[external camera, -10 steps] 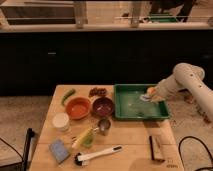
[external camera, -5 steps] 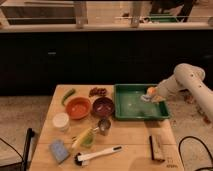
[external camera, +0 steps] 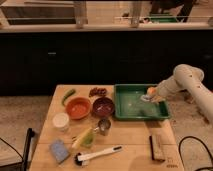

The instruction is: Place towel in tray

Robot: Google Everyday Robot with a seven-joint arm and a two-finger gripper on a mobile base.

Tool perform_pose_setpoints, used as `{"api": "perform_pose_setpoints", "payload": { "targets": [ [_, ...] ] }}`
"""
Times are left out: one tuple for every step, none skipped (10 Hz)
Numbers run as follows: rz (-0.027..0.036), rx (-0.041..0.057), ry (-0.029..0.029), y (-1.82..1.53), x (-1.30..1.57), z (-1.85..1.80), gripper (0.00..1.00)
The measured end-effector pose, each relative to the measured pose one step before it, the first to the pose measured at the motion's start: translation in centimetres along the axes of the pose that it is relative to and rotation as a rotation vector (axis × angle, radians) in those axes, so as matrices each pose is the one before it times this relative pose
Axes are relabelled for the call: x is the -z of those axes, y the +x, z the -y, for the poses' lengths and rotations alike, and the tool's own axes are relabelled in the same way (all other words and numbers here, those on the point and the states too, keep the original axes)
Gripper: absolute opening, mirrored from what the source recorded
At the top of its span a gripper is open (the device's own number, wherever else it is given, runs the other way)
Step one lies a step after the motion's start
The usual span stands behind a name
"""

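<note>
Tray (external camera: 140, 118), green and shallow-walled, sits at right centre of the frame on the wooden bench (external camera: 130, 139). Its floor is mostly bare, which suits it as a drop spot. The pale arm (external camera: 186, 79) comes in from the right edge of the frame and bends down over the tray's right end, so it crosses none of the other things on the bench. The gripper (external camera: 150, 93) hangs well above the tray's right part. At its fingertips is a small pale bundle, which I take to be the towel (external camera: 144, 98), clear of the tray floor.

Whether the gripper is clenched on the towel or has released it, I cannot tell (an orange patch at its tip muddles that spot). By my judgement the placing is near its end, since the towel is already over the tray.

The orange bowl (external camera: 78, 107), dark red bowl (external camera: 103, 106) and metal cup (external camera: 104, 125) cluster left of the tray. The blue sponge (external camera: 59, 150) and white-handled brush (external camera: 97, 155) lie toward the lower left, well apart from the work.
</note>
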Motion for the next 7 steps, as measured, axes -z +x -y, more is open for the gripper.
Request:
{"api": "perform_pose_setpoints", "payload": {
  "targets": [
    [-0.00008, -0.00121, -0.00008, 0.218, -0.137, -0.025, 0.03],
    [-0.00109, 0.00166, -0.0003, 0.122, -0.06, 0.003, 0.08],
    [-0.00055, 0.0069, -0.00357, -0.201, -0.157, 0.01, 0.17],
    [0.00094, 0.00856, -0.00526, -0.285, -0.288, 0.043, 0.26],
    [0.00199, 0.01335, -0.01503, -0.357, -0.623, -0.11, 0.4],
    [0.00181, 0.0072, -0.00533, -0.173, -0.365, 0.009, 0.47],
    [0.00269, 0.01021, -0.00936, -0.194, -0.621, -0.075, 0.58]
  ]
}}
